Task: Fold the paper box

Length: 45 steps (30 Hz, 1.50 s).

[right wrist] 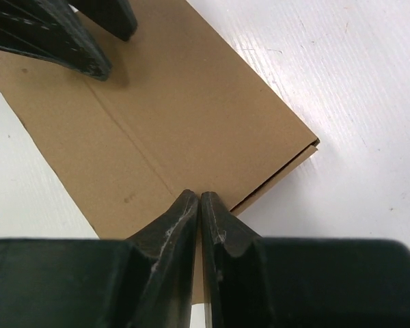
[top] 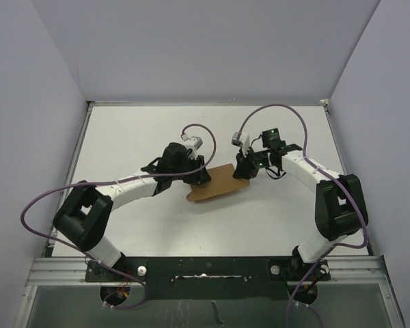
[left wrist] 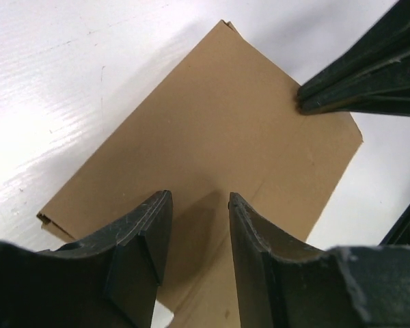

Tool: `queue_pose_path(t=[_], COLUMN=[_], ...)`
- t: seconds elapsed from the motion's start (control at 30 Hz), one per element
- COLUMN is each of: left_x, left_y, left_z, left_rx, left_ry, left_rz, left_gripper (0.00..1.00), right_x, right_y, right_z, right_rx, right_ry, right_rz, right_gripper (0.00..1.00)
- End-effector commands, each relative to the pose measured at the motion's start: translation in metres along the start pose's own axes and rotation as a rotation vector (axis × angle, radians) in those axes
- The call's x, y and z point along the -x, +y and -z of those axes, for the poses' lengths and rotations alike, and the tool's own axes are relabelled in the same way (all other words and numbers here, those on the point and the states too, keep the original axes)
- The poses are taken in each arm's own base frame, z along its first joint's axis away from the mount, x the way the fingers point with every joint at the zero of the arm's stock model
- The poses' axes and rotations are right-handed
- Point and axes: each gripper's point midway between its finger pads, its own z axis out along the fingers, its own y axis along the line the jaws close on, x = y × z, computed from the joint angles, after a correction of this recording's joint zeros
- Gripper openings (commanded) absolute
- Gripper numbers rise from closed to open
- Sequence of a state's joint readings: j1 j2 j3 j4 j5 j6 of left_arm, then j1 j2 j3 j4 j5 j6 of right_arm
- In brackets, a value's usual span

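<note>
The right gripper [right wrist: 200,198], fingers together, held its tips above the paper box [right wrist: 157,116] by its layered edge. The left gripper [left wrist: 198,205], jaws apart and empty, stood over the other end. The flat box lay on the table [top: 137,137] between them, its long axis running arm to arm. It carried no print.

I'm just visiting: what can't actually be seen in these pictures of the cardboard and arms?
Top view: the left tool covers the left end of the paper box.
Left wrist view: that tool's fingers and the picture's bottom edge cut off the box's near side.
Right wrist view: the shut right tool hides whether its tips touch the cardboard.
All views: anything under the top panel is hidden.
</note>
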<state>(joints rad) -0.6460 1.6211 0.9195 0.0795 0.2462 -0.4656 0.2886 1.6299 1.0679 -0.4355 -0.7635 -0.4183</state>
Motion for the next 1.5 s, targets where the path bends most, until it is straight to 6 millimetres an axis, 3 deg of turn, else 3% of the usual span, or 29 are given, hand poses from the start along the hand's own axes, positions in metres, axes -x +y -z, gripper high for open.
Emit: queue_pose_path(t=[0.0,0.3,0.4,0.57,0.7,0.83,0.87,1.0,1.1,1.3,1.47], left_x=[0.017,-0.037,-0.045,-0.033,-0.015,0.006,0.002,0.002,-0.004,-0.02,-0.029], left_y=[-0.018,0.003,0.008,0.004,-0.006,-0.019,-0.018,-0.016,-0.006,0.009,0.022], left_z=[0.027,0.02,0.017,0.022,0.033,0.048,0.051,0.062,0.067,0.071,0.069], left_rx=[-0.044,-0.009,0.003,0.001,-0.014,-0.051,-0.052,-0.061,-0.045,-0.085,-0.096], left_ry=[-0.073,0.066,0.091,0.054,-0.008,-0.094,-0.097,-0.16,-0.206,-0.267,-0.287], left_rz=[-0.006,0.091,0.104,0.09,0.073,0.063,0.065,0.068,0.09,0.204,0.301], left_gripper=[0.37,0.24,0.23,0.23,0.26,0.29,0.29,0.35,0.46,0.63,0.73], right_x=[0.002,-0.025,-0.026,-0.005,0.015,0.019,0.017,0.006,-0.002,-0.012,-0.018], right_y=[0.002,-0.004,-0.003,0.008,0.016,0.013,0.01,-0.006,-0.016,-0.026,-0.03], right_z=[-0.002,-0.016,-0.017,-0.007,0.011,0.022,0.022,0.016,0.011,0.0,-0.007], right_rx=[0.03,0.038,0.047,0.089,0.122,0.118,0.109,0.063,0.059,0.076,0.101], right_ry=[-0.012,0.088,0.093,0.01,-0.096,-0.157,-0.156,-0.134,-0.123,-0.111,-0.11], right_rz=[-0.004,-0.079,-0.085,-0.06,-0.06,-0.104,-0.117,-0.213,-0.3,-0.404,-0.485], right_gripper=[0.1,0.1,0.1,0.12,0.2,0.28,0.3,0.45,0.51,0.51,0.45])
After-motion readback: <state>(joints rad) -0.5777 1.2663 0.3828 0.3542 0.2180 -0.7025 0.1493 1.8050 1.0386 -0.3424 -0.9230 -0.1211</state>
